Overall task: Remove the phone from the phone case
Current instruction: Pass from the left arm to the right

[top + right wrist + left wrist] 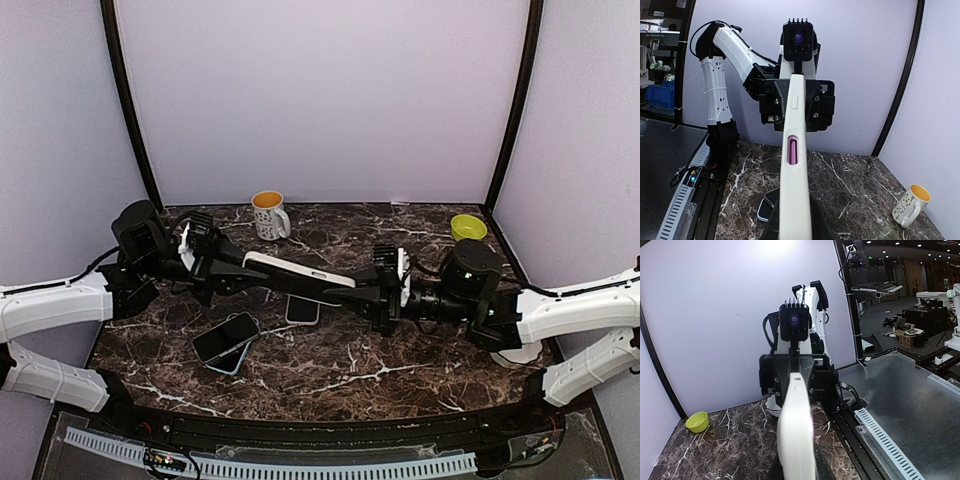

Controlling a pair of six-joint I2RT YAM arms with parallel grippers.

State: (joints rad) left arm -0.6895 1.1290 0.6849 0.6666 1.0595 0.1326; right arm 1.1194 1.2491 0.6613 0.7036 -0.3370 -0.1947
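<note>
Over the left side of the dark marble bench (400, 375), the left pincer (238, 264) is clamped narrowly on one end of a long white phone case (300, 270). The case touches nothing but the two pincers and hangs in the air above the middle of the bench.

Beneath it, toward the front left, a dark-screened phone with a pale blue rim (225, 340) lies flat and askew. A second small dark phone (303, 308) lies flat just under the raised case. Near the back edge, left of centre, stands a white speckled mug with an orange inside (268, 214).

From the right wrist view the case (795, 200) is seen edge-on, with a pink strip showing through a slot in its side. From the left wrist view it (796, 435) is also edge-on.

The right pincer (352, 292) has its fingers closed tight on the case's other end. A small lime-green bowl (468, 227) sits in the back right corner.
</note>
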